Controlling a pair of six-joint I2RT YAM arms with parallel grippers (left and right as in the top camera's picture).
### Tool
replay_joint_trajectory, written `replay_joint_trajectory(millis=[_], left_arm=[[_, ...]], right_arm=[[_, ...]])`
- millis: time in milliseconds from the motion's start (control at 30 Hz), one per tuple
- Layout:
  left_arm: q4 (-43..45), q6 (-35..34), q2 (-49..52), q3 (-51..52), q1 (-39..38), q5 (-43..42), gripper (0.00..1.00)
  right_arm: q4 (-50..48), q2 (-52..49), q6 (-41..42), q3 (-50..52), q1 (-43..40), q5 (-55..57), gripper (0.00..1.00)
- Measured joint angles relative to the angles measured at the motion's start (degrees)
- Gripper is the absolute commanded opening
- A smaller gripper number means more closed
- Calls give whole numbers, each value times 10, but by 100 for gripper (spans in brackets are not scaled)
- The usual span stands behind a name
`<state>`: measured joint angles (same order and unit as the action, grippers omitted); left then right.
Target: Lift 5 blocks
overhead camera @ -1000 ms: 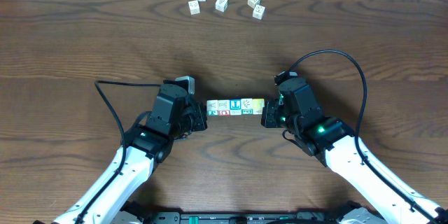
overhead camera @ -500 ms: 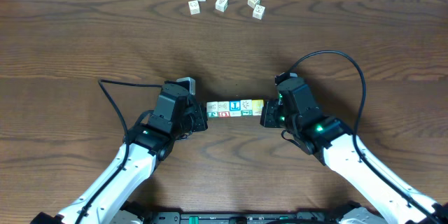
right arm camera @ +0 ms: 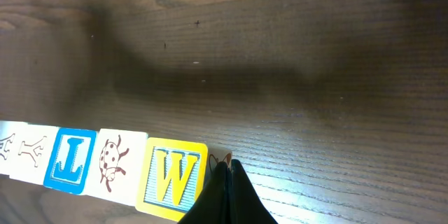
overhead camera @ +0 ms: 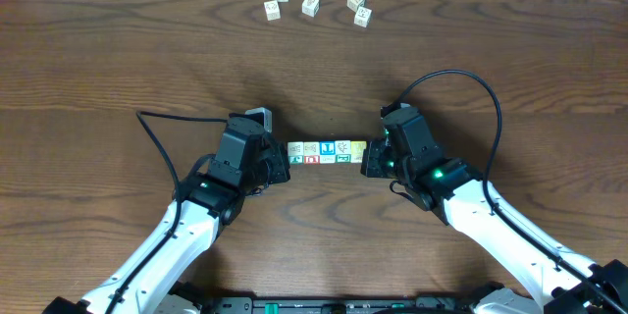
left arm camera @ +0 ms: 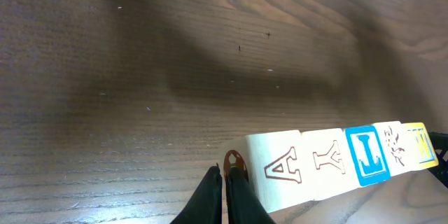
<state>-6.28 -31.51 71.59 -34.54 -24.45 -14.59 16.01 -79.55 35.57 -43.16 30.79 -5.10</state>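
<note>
The blocks [overhead camera: 327, 151] sit as one straight row of five, end to end, in the near middle of the table [overhead camera: 98, 69], squeezed between the two arms. The left gripper [overhead camera: 285, 160] has its jaws pressed together into a single narrow tip, and that tip butts against the left end of the row at the cube printed A [left arm camera: 280, 171]; the left wrist view shows the closed fingers [left arm camera: 225, 185] touching that cube's side. The right gripper [overhead camera: 366, 159] is likewise closed to a point and presses the opposite end, against the yellow cube printed W [right arm camera: 171, 176], with the ladybird cube [right arm camera: 112, 161] and the blue T cube [right arm camera: 70, 157] next along. The row seems to hang just off the wood, its shadow lying apart from it in both wrist views, though this is hard to settle. Beyond the row a broad band of bare wood runs to the far edge, where five other pale cubes [overhead camera: 314, 6] lie scattered, well apart from the arms. Wood also stretches wide to either side. A black cable [overhead camera: 461, 83] arcs above the right arm, and another [overhead camera: 157, 132] trails left of the left arm
</note>
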Motion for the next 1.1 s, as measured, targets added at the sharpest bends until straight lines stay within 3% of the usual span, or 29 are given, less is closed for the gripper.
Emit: replay_joint_trajectory(millis=[1100], left_arm=[[-2,0,23,0,0,0,7]], right_arm=[[-5,-12,3,0,0,-2,1]])
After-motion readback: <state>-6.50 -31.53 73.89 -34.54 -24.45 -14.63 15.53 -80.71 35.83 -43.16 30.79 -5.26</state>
